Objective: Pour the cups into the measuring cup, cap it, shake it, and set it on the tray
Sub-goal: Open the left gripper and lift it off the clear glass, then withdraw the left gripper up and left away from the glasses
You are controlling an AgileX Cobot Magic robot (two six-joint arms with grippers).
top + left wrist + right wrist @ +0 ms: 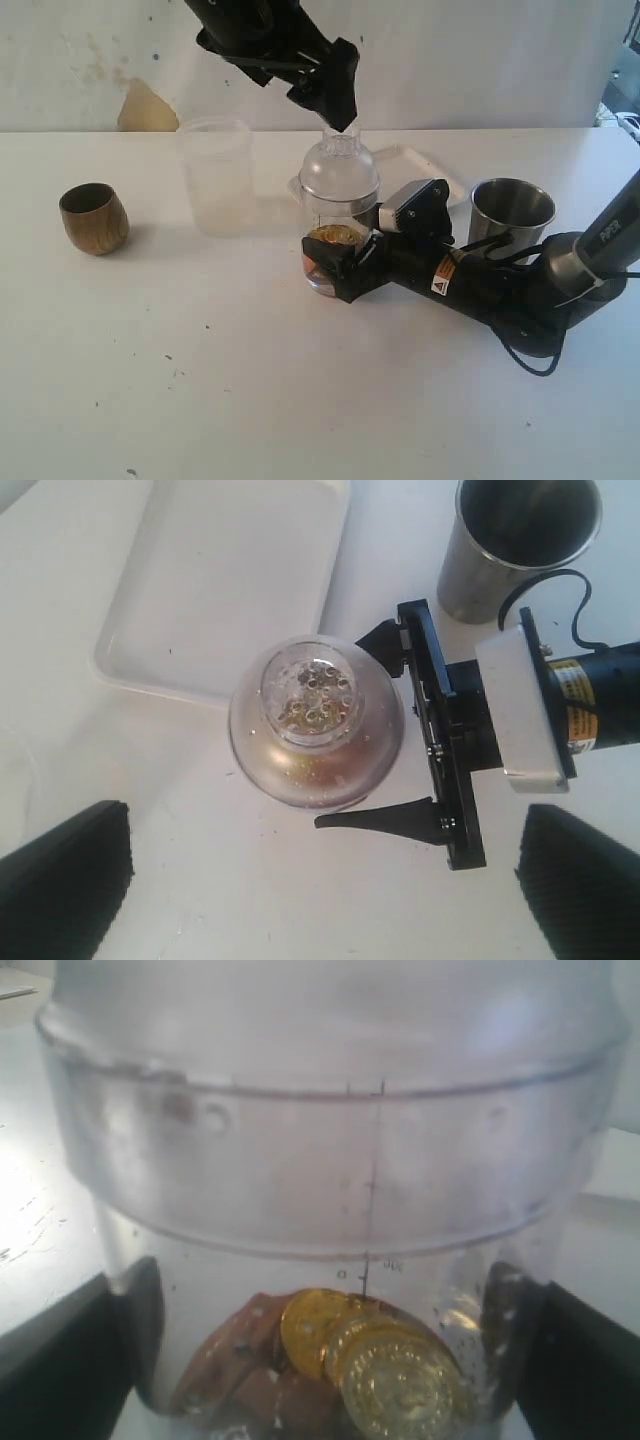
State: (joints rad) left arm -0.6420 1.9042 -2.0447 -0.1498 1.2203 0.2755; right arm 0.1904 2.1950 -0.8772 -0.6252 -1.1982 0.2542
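The measuring cup (338, 200) stands mid-table with a clear domed cap (315, 720) on it. Gold coins and brown pieces (370, 1360) lie in its bottom. My right gripper (330, 262) lies low along the table, shut on the cup's base, one finger (375, 820) on each side. My left gripper (338, 105) hangs open just above the cap, holding nothing. The brown wooden cup (93, 217) stands far left. To the right, behind my right arm, the steel tumbler (510, 208) stands upright. The white tray (420, 165) lies just behind the measuring cup.
A wider frosted cup (215, 175) stands left of the measuring cup. My right arm and its cable (520, 340) stretch across the table's right side. A pale wall closes the back.
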